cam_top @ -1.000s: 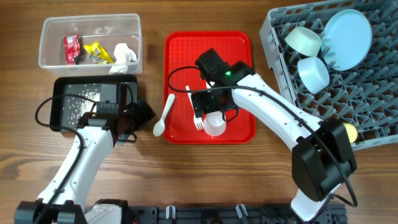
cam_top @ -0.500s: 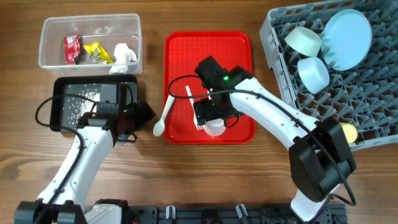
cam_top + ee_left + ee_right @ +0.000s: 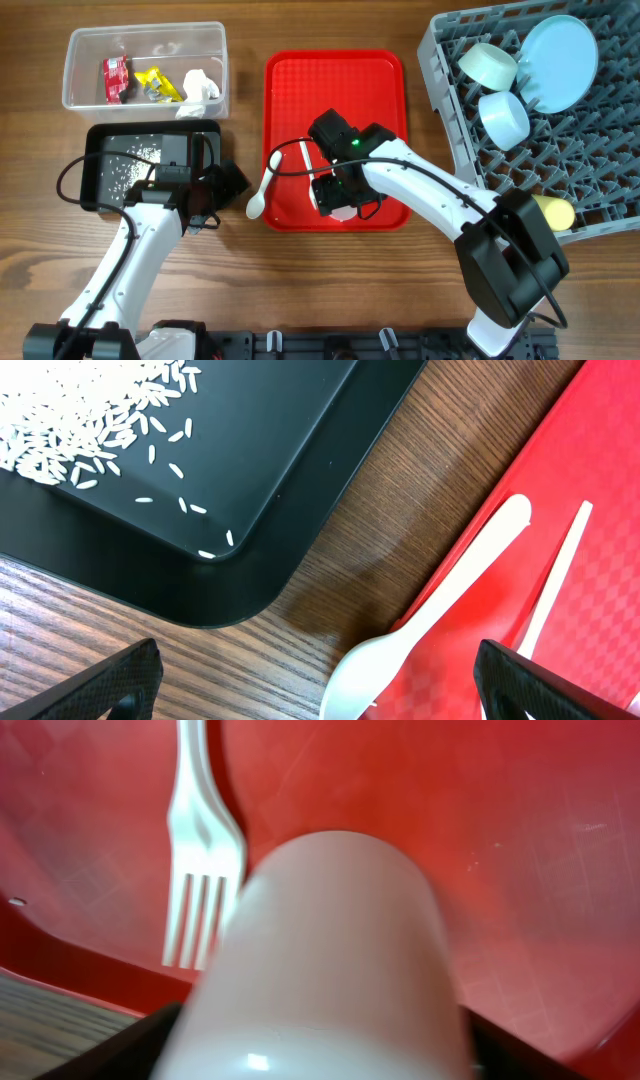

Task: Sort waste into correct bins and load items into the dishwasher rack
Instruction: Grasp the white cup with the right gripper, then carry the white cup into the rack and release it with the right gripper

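Centre the right tool (image 3: 325,1042), jaws straddling the white cup (image 3: 340,935) with firm contact impossible to confirm, then squeeze evenly, clear of the fork (image 3: 200,840).

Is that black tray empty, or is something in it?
Not empty: loose white grains lie scattered over the floor of the black tray.

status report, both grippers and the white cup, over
left gripper open beside black tray. right gripper straddling white cup on red tray, grip unconfirmed. fork close beside cup.
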`<state>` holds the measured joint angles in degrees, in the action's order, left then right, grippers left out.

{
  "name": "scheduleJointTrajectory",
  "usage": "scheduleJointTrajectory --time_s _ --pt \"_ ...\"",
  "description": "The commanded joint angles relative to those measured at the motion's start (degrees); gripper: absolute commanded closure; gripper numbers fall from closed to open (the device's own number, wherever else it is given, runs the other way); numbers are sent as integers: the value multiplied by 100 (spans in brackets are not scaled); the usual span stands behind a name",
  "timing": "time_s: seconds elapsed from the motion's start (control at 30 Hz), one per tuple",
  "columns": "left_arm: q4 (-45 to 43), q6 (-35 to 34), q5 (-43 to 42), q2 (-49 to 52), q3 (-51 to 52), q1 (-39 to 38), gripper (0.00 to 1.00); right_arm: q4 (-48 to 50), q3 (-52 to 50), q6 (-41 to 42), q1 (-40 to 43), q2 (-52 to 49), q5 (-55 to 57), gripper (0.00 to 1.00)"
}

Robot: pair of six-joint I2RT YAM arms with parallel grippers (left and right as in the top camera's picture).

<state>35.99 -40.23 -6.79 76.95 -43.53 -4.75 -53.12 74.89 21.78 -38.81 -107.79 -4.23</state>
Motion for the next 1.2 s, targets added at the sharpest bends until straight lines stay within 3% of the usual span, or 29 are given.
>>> scheduleJointTrajectory --time_s 0.0,0.37,0.7,0.9,1.17 --pt "0 -76 -24 9 24 0 0 33 -39 90 -13 -76 0 30" --pt "0 -76 -24 9 24 0 0 -505 304 76 157 122 -9 34" --pt "0 -76 -24 9 24 0 0 -1502 988 -232 844 1154 -61 34" --pt "0 -76 -24 9 24 0 0 -1993 1019 -463 1803 2000 -70 33" --pt "0 -76 -24 9 24 0 0 -2376 1016 -957 4087 2540 -28 33"
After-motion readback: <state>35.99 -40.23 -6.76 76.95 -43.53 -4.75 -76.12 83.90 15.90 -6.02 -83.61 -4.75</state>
